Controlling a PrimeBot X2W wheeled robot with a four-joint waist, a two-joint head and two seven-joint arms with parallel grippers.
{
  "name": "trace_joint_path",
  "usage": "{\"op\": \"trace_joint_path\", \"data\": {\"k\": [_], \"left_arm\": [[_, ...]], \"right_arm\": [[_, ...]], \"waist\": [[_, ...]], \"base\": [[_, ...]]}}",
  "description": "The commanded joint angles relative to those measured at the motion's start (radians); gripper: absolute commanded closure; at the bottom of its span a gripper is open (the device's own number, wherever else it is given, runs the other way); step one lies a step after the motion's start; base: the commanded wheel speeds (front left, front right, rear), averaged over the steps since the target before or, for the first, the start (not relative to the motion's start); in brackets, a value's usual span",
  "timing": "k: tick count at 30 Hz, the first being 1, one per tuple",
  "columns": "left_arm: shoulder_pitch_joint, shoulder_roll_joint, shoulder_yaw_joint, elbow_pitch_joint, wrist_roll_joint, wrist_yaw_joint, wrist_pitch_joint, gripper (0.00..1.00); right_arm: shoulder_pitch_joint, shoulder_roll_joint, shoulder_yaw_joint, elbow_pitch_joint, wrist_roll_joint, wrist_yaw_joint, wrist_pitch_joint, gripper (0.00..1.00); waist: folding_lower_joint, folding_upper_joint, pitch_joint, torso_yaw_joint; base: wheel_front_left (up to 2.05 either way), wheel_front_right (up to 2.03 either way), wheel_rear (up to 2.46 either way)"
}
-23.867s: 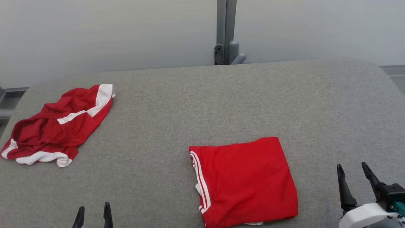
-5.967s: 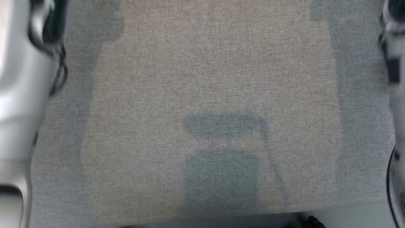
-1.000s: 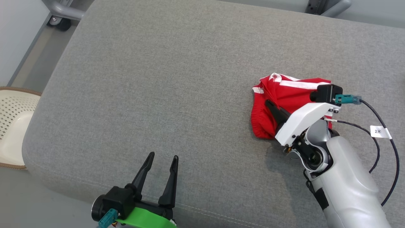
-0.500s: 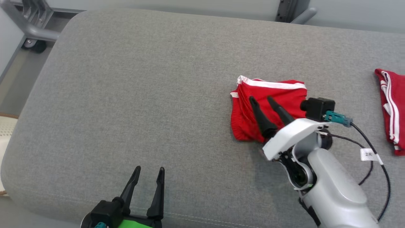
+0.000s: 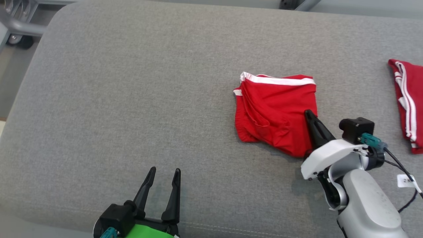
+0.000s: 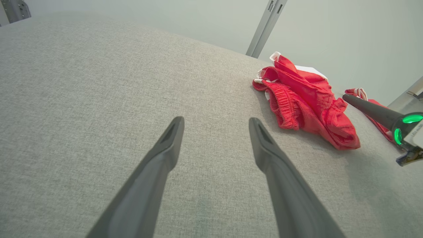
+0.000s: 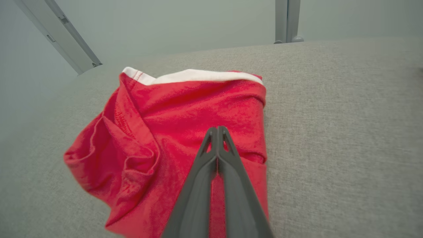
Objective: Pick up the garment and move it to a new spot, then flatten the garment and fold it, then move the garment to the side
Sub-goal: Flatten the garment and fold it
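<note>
The garment (image 5: 274,112) is a pair of red shorts with white trim, lying crumpled on the grey cushioned surface (image 5: 132,82). My right gripper (image 5: 309,114) is shut, its fingers pressed together, the tips over the garment's near right edge. In the right wrist view the shut right gripper (image 7: 217,129) points across the red garment (image 7: 165,112), with no cloth seen between the jaws. My left gripper (image 5: 163,172) stands open near the front edge, well to the left of the garment. In the left wrist view the open left gripper (image 6: 214,122) holds nothing, and the garment (image 6: 307,109) lies ahead to its right.
A second red garment with white stripes (image 5: 408,105) lies folded at the surface's right edge. The wide grey surface stretches left of the shorts. A metal frame with a wheel (image 5: 16,29) stands beyond the far left corner. The right arm's cable (image 5: 401,168) hangs beside it.
The head camera has shifted. My right gripper, already open over the garment, has shut and drawn back toward its near right edge. The garment now lies lower and more spread. The left gripper stays open.
</note>
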Motion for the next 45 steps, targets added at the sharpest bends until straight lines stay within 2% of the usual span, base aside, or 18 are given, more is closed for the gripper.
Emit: {"op": "trace_joint_path", "data": {"k": [1,5,14,20,24,25,26,27,32,36,45], "left_arm": [[-0.018,0.002,-0.002,-0.001,-0.007,0.005,-0.002,0.00],[-0.036,0.001,-0.008,0.005,-0.017,0.011,-0.002,0.00],[-0.016,0.001,-0.011,0.021,-0.029,0.018,-0.002,0.00],[0.012,0.001,-0.013,0.023,-0.033,0.023,-0.002,0.00],[0.027,0.002,0.001,0.024,-0.027,0.022,-0.002,0.00],[0.034,0.002,0.009,0.021,-0.023,0.022,-0.002,0.00],[0.043,0.002,0.019,0.015,-0.017,0.023,-0.002,0.00],[0.051,0.002,0.033,0.006,-0.010,0.024,-0.002,0.00],[0.098,0.002,0.111,-0.050,0.048,0.030,-0.001,0.00],[0.126,0.002,0.168,-0.052,0.077,0.032,-0.001,0.00],[0.158,0.002,0.256,-0.017,0.108,0.007,-0.001,0.00]], "right_arm": [[-0.021,0.005,0.007,0.017,-0.010,0.000,-0.009,1.00],[-0.054,0.026,0.056,0.086,-0.034,0.000,-0.041,1.00],[-0.076,0.056,0.257,0.160,-0.014,0.000,-0.091,1.00],[-0.094,0.061,0.350,0.182,0.021,0.000,-0.124,1.00],[-0.083,0.060,0.369,0.177,0.034,0.000,-0.142,0.99],[-0.072,0.060,0.366,0.171,0.032,0.000,-0.148,0.67],[-0.059,0.060,0.356,0.162,0.024,0.000,-0.154,0.18],[-0.046,0.060,0.342,0.152,0.007,0.000,-0.159,0.00],[0.043,0.031,0.249,0.038,-0.119,0.000,-0.167,0.00],[0.145,0.024,0.135,-0.053,-0.199,0.000,-0.167,0.00],[0.277,0.016,-0.012,-0.121,-0.267,0.000,-0.167,0.00]], "waist": [[0.0000,0.0000,0.032,0.034],[0.0000,0.0000,0.042,0.066],[0.0000,0.0000,0.001,0.105],[0.0000,0.0000,-0.035,0.091],[0.0000,0.0000,-0.066,0.071],[0.0000,0.0000,-0.081,0.062],[0.0000,0.0000,-0.093,0.052],[0.0000,0.0000,-0.106,0.041],[0.0000,0.0000,-0.161,-0.024],[0.0000,0.0000,-0.200,-0.075],[0.0000,0.0000,-0.232,-0.182]], "base": [[0.00,0.00,0.00],[0.00,0.00,0.00],[0.00,0.00,0.00],[0.00,0.00,0.00],[0.00,0.00,0.00],[0.00,0.00,0.00],[0.00,0.00,0.00],[0.00,0.00,0.00],[0.00,0.00,0.00],[0.00,0.00,0.00],[0.00,0.00,0.00]]}}
